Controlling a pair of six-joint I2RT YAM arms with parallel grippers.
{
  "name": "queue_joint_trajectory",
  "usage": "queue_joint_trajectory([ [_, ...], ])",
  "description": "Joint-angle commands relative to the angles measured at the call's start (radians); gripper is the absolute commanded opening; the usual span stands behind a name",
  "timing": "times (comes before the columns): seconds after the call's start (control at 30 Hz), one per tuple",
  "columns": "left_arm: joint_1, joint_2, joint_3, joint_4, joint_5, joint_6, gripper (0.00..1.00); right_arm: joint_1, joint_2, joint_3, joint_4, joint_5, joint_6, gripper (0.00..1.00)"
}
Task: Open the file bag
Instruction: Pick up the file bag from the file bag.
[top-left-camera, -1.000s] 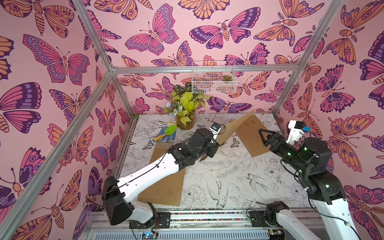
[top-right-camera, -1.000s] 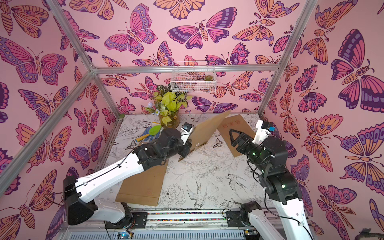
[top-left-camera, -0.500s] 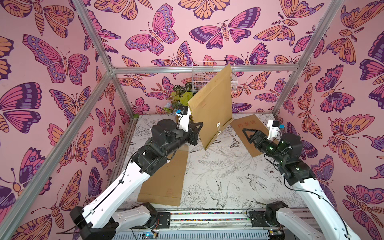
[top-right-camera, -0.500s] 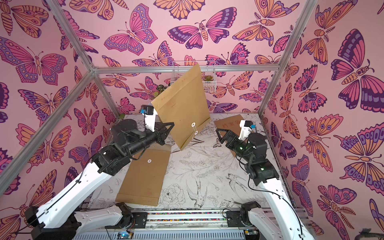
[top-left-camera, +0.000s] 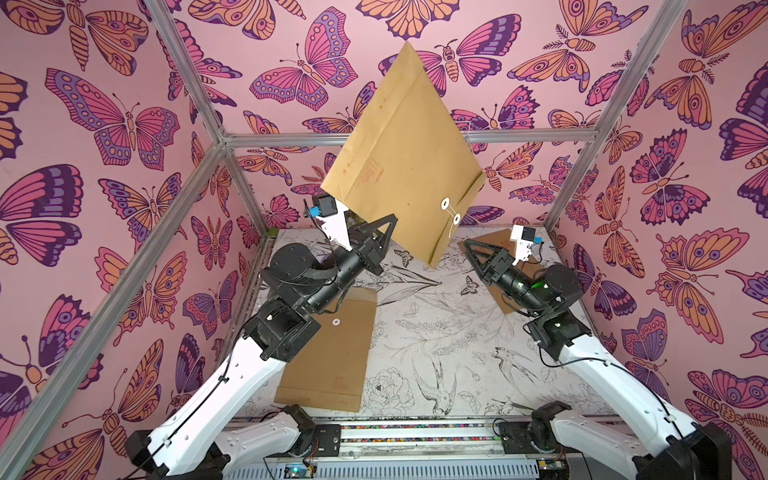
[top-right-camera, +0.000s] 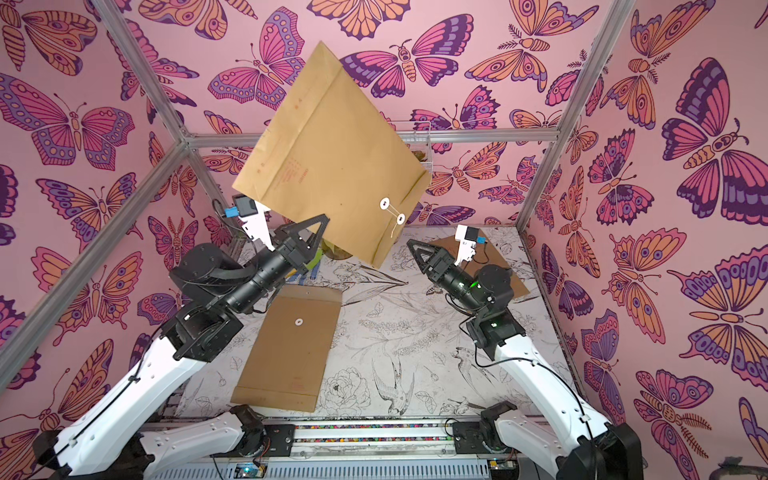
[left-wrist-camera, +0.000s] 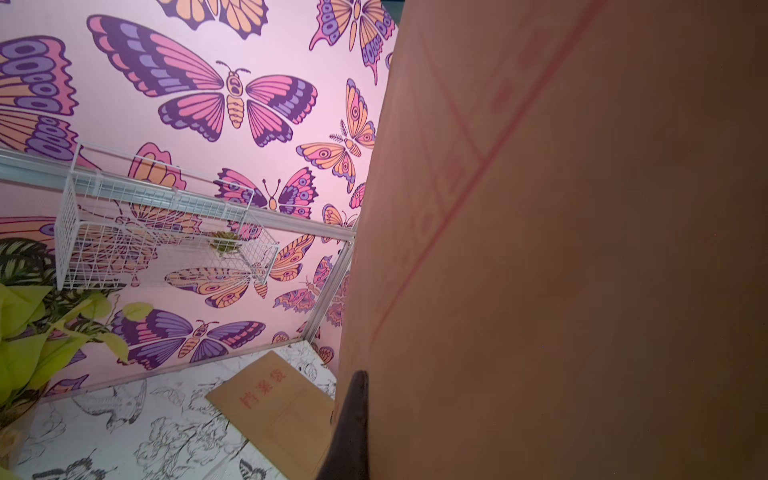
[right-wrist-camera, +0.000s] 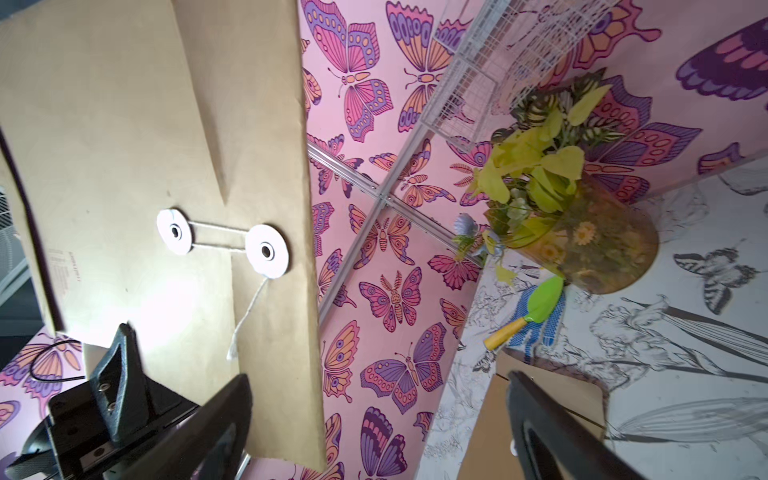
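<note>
**Inspector:** Where is the file bag?

**Examiner:** It is clear of the tabletop (top-left-camera: 436, 332), raised over its far middle. The file bag (top-left-camera: 399, 158) hangs tilted with its closure corner lowest. The left gripper (top-left-camera: 388, 220) has it pinched at one edge, jaws shut on the paper. Two spare file bags (top-left-camera: 332, 353) lie flat on the tabletop and play no part in this step.

**Inspector:** And the right gripper?

**Examiner:** The right gripper (top-left-camera: 468, 246) is empty, jaws spread wide, near the bag's low corner and pointed at it. The closure is fastened: string runs between the two white discs (right-wrist-camera: 267, 251). A loose string tail (right-wrist-camera: 249, 316) dangles from the disc nearer the bag's edge.

**Inspector:** Recommendation?

**Examiner:** In my judgement the step is to catch that tail. Close on the tail alone, well below the disc, then circle it off rather than tugging straight — thin paper will likely swing and flex. The left grip should hold the bag steady.
</note>
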Motion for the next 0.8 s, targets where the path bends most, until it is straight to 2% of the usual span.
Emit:
queue_joint_trajectory([
  [0.0,0.008,-0.013,-0.013,0.123,-0.037,-0.081,0.02,0.036,0.02,0.044,0.167,-0.006,0.041,0.95],
  [0.27,0.008,-0.007,-0.042,0.196,-0.015,-0.174,0.02,0.15,0.059,0.048,0.263,0.035,0.049,0.91],
  [0.53,0.008,-0.008,-0.059,0.235,0.003,-0.238,0.02,0.164,0.073,0.044,0.351,0.085,0.102,0.86],
  [0.77,0.008,-0.005,-0.079,0.251,0.001,-0.275,0.02,0.166,0.098,0.057,0.433,0.089,0.149,0.71],
])
